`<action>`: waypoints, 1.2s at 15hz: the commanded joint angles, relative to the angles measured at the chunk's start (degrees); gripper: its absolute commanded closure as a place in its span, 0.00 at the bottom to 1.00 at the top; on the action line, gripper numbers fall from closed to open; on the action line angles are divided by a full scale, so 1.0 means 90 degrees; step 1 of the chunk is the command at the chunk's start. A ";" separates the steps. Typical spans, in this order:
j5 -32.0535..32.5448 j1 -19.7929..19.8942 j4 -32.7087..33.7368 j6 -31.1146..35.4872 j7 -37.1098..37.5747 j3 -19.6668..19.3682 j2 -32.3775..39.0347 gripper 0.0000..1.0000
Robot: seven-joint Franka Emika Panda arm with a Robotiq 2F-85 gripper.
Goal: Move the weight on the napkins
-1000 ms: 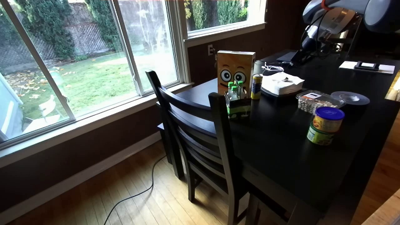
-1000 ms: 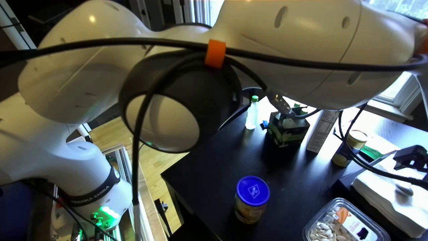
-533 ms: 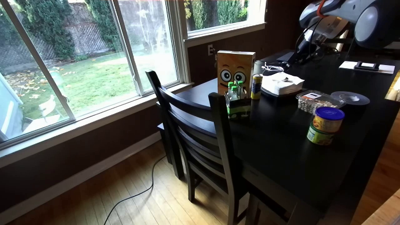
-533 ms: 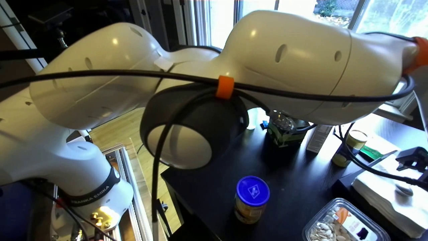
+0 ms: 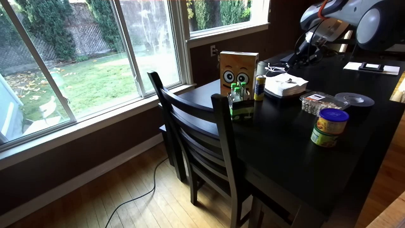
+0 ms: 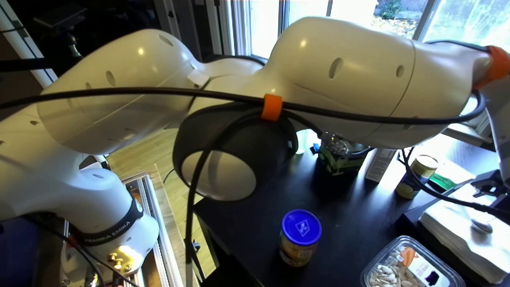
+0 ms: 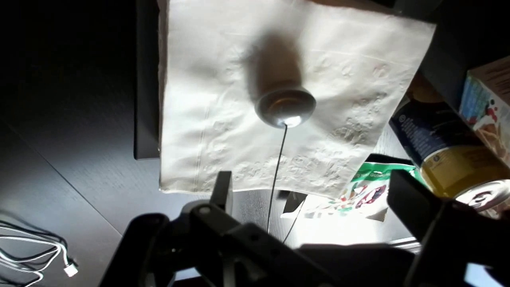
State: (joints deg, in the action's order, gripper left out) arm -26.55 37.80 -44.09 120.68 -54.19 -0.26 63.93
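The weight [image 7: 285,109] is a small shiny metal dome lying on top of the napkins [image 7: 239,155], a square white stack. A thin dark line runs from it toward me in the wrist view. In both exterior views the weight shows as a small grey lump [image 5: 288,80] [image 6: 482,226] on the stack [image 5: 284,88] [image 6: 450,235]. My gripper [image 7: 310,179] is open with nothing between its fingers [image 7: 223,187]. It is apart from the weight, above the far side of the napkins; it is small and dark in an exterior view [image 5: 288,65].
A blue and yellow can [image 7: 450,147] and a green-white packet [image 7: 370,187] lie close by the napkins. An owl-print box [image 5: 239,69], a bottle carrier [image 5: 242,109], a clear nut tub [image 6: 410,263], stacked tins [image 6: 301,235] and a white cable [image 7: 36,251] are on the table.
My arm's upper links have come lower in both exterior views. My gripper has shifted slightly toward the napkins. The weight and napkins have not moved.
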 commanded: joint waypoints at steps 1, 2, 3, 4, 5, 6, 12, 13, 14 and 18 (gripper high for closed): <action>-0.0193 -0.0049 0.0288 0.0242 0.0294 0.0173 0.0341 0.00; -0.0232 -0.0058 0.0309 0.0382 0.0360 0.0219 0.0405 0.00; -0.0235 -0.0068 0.0339 0.0554 0.0412 0.0242 0.0469 0.25; -0.0219 -0.0065 0.0356 0.0642 0.0452 0.0276 0.0514 0.26; -0.0212 -0.0051 0.0364 0.0715 0.0475 0.0318 0.0550 0.34; -0.0201 -0.0053 0.0371 0.0847 0.0514 0.0339 0.0591 0.41; -0.0094 -0.0052 0.0300 0.1028 0.0654 0.0336 0.0532 0.84; -0.0047 -0.0063 0.0280 0.1017 0.0667 0.0297 0.0493 0.87; -0.0006 -0.0078 0.0275 0.1005 0.0659 0.0260 0.0476 0.89; 0.0031 -0.0096 0.0334 0.0960 0.0654 0.0203 0.0505 0.95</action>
State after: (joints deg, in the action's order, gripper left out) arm -26.84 37.29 -43.00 129.76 -49.52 2.15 67.55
